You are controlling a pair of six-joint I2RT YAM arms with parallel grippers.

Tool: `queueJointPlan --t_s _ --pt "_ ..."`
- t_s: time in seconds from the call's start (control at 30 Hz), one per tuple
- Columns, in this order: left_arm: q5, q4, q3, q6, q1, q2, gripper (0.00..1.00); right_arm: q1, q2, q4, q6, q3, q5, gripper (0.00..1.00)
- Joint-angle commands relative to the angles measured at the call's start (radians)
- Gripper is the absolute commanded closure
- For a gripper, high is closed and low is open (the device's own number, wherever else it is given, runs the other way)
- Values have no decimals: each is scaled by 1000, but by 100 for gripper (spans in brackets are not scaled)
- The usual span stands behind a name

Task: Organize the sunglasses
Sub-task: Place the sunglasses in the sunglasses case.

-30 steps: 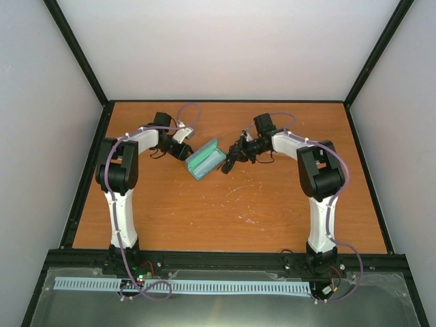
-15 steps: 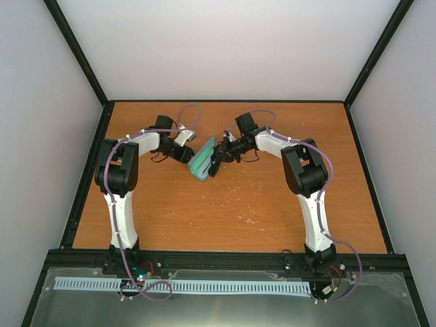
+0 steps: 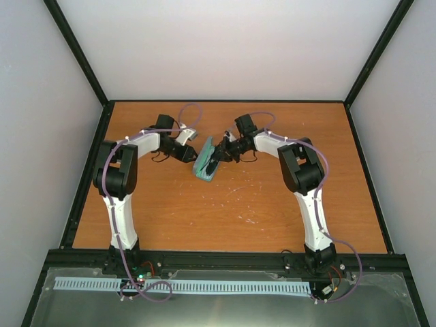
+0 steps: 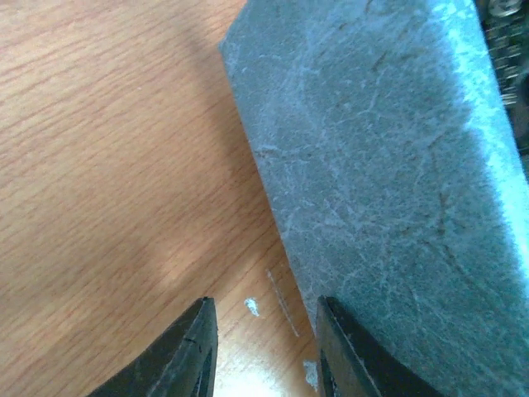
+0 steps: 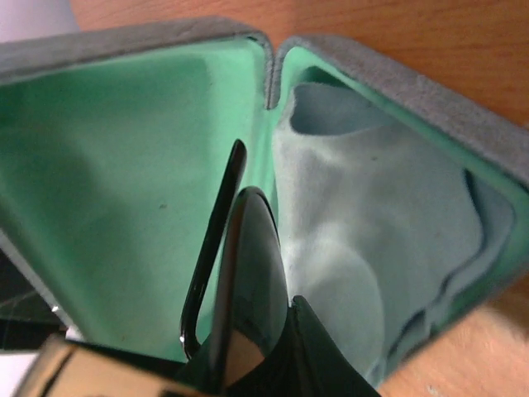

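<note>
Right claw (image 3: 216,157): pinched on the black sunglasses (image 5: 250,269), gripping their near end, low in the right wrist view. Left claw (image 4: 264,331): spread, with only bare table (image 4: 107,165) between the fingers (image 4: 192,351). One finger sits just beside the case's outer edge.

Case (image 3: 204,163): blue-grey felt outside, green lining inside. It lies open mid-table between my two claws. In the right wrist view the lid (image 5: 124,174) stands up on the left and the base half lies on the right. A light-blue cloth (image 5: 331,248) sits rumpled in the base half.

Sunglasses: seen edge-on, standing on edge in the mouth of the case, between lid and base. Their long axis runs away from my right claw, roughly along the crease where lid meets base, with the far tip pointing at the far end of the case. The dark lens is on the cloth side, and a thin black temple arm runs alongside it on the lid side. I cannot tell whether they touch the lining or the cloth.
</note>
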Motion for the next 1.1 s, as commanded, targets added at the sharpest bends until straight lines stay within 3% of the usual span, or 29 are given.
queueJointPlan --t_s 0.0,0.2,0.37,0.73,1.07 --pt "26 17 -4 -15 -24 -32 67 5 66 9 -8 56 -81 89" --pt "27 18 0 -17 -30 -27 67 6 93 -57 -86 111 -119 88" --pt "27 22 3 -19 -31 -25 67 3 103 -166 -150 165 -98 68" --pt "37 36 4 -21 -32 -21 67 -27 55 -381 -266 194 0 67" --pt "35 41 -2 -21 -33 -23 67 -53 5 -409 -269 198 21 63"
